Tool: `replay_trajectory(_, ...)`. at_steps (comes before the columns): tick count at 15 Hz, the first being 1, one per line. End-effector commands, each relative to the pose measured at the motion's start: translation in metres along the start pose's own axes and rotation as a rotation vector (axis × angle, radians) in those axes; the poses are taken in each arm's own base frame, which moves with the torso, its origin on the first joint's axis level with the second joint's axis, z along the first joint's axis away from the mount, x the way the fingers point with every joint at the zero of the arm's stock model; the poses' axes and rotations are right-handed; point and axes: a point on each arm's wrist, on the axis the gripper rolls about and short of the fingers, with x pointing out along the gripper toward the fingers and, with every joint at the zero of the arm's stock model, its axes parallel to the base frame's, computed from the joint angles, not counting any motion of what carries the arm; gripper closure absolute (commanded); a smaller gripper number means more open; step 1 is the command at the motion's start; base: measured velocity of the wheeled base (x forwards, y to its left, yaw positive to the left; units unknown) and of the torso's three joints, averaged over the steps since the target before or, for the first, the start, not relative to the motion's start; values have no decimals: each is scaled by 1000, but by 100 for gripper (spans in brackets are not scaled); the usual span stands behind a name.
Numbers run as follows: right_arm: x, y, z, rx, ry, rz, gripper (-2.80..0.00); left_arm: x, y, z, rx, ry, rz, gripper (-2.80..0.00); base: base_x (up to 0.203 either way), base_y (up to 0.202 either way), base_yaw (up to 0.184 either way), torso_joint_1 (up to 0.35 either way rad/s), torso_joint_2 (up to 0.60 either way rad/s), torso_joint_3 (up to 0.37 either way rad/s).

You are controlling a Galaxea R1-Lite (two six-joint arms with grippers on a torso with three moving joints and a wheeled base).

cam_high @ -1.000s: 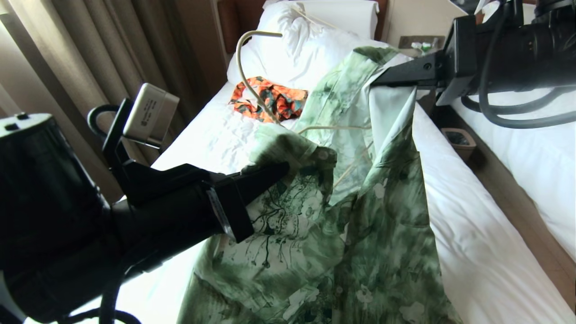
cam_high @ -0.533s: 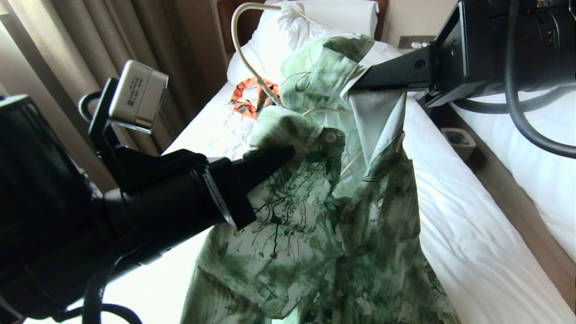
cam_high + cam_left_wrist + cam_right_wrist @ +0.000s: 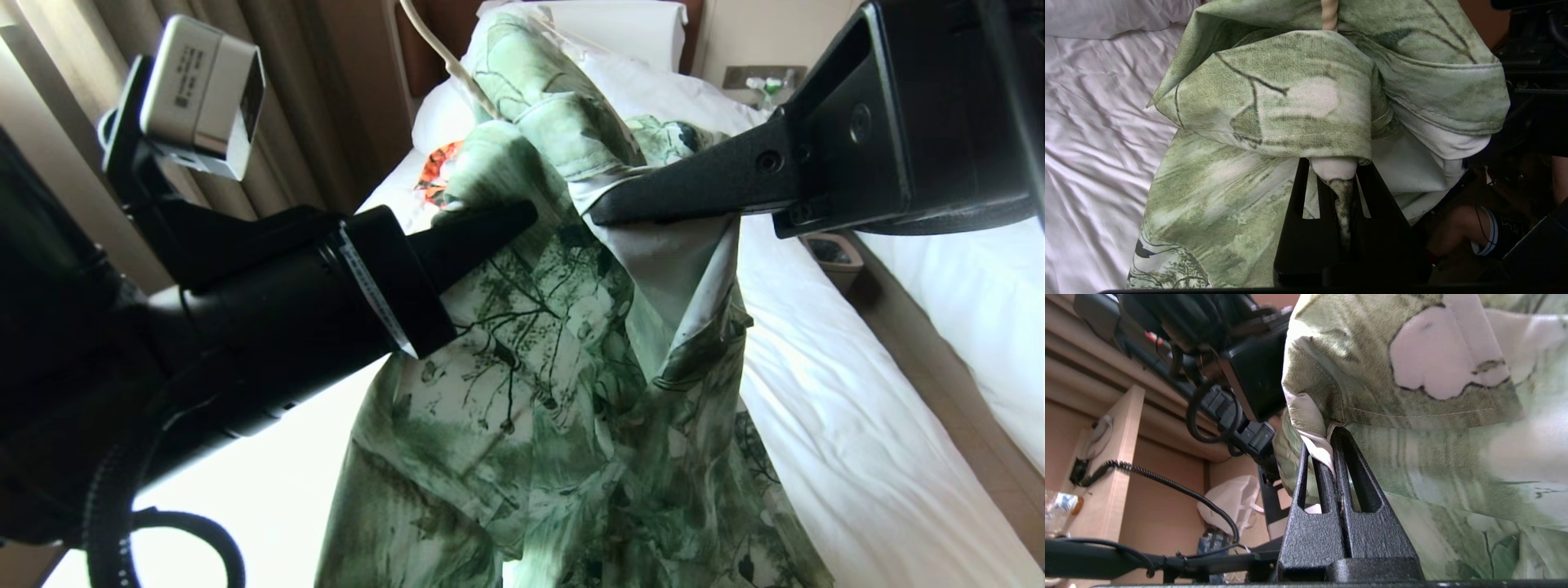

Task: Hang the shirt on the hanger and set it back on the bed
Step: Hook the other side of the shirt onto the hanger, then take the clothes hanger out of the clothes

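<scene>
Bed (image 3: pixel 824 392) by curtains (image 3: pixel 269 122); left claw (image 3: pixel 522 219), right claw (image 3: pixel 600 214) both clamp shirt (image 3: pixel 563 392) aloft.

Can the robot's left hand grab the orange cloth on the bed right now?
Probably not. The left gripper is shut on the shirt, which hangs in front of the orange cloth and hides most of it. It would likely have to let go first.

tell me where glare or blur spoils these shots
Head view: the bed sheet burns out to pure white at lower left, under the left gripper. Left wrist view: evenly lit, the shirt weave sharp. Right wrist view: the shirt's far right goes soft and washed out.
</scene>
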Motion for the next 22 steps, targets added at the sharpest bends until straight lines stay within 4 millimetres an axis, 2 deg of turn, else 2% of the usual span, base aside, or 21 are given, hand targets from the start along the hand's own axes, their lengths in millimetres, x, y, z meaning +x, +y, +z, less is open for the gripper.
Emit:
replay_trajectory(1, 2, 2, -6, -11, 23, 14, 0, 1, -3, 4, -3, -18, -9, 0, 0, 0, 0, 0, 0, 0)
replay_trajectory(4, -4, 6, -12, -29, 26, 0, 0, 1, -4, 6, -2, -23, -10, 0, 0, 0, 0, 0, 0, 0)
replay_trajectory(5, -6, 7, -10, -33, 19, -2, -280, 0, -4, 7, -1, -26, -11, 0, 0, 0, 0, 0, 0, 0)
replay_trajectory(9, -20, 19, -6, -42, -9, -54, -280, -5, -7, 13, 14, -39, -26, 0, 0, 0, 0, 0, 0, 0)
replay_trajectory(12, -43, 38, 0, -33, -6, -82, -280, -3, -7, 16, 19, -45, -28, 0, 0, 0, 0, 0, 0, 0)
replay_trajectory(14, -58, 50, 9, -60, -57, -123, -280, -2, -7, 15, 19, -11, -20, 0, 0, 0, 0, 0, 0, 0)
replay_trajectory(16, -60, 50, 16, -94, -139, -221, -280, 0, -6, 11, 19, 20, -10, 0, 0, 0, 0, 0, 0, 0)
replay_trajectory(17, -60, 49, 18, -99, -155, -265, 0, 3, -5, 8, 20, 39, -4, 0, 0, 0, 0, 0, 0, 0)
replay_trajectory(22, -59, 44, 15, -196, -127, -398, 0, 12, -15, 1, 14, 135, -19, 0, 0, 0, 0, 0, 0, 0)
